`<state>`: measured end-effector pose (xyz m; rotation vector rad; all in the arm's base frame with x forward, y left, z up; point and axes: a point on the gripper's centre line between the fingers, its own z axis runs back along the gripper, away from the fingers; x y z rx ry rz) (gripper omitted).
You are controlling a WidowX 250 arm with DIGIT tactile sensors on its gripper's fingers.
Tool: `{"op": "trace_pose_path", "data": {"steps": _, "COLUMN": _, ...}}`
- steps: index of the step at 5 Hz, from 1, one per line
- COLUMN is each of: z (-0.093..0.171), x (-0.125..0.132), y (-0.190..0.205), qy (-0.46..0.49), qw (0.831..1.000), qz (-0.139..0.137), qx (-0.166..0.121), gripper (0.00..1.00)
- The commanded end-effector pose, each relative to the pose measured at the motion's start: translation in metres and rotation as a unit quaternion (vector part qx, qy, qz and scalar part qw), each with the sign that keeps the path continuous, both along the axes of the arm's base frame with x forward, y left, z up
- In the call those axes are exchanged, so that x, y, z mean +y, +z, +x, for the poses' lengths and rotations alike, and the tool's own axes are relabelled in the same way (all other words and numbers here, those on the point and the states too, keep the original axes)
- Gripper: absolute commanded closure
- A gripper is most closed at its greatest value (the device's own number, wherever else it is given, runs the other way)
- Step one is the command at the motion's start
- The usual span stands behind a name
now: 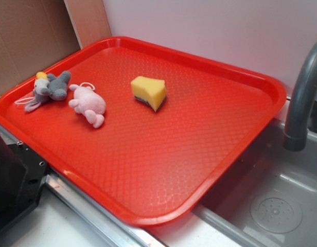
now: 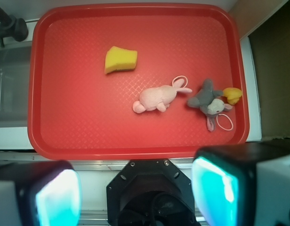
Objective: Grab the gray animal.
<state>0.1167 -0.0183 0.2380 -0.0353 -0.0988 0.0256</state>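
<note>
On tray (image 1: 261,103): one gray animal (image 1: 51,87), one pink plush (image 1: 88,104).

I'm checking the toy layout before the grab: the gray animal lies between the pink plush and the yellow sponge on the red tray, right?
Not quite. The pink plush lies between the gray animal and the yellow sponge on the red tray; the exterior view shows it.
</note>
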Motion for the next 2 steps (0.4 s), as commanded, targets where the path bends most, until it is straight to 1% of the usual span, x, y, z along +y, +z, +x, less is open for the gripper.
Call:
{"op": "trace_pose_path", "data": {"steps": 1, "z": 0.0, "x": 0.0, "y": 0.0, "qy": 0.0, "qw": 1.0, "qz": 0.0, "qx": 0.0, "gripper": 0.0}}
{"op": "trace_pose_path", "data": {"steps": 2, "z": 0.013, "x": 0.021, "y": -0.022, "qy": 0.025, "qw": 0.999, "qz": -0.002, "qx": 0.035, "gripper": 0.0}}
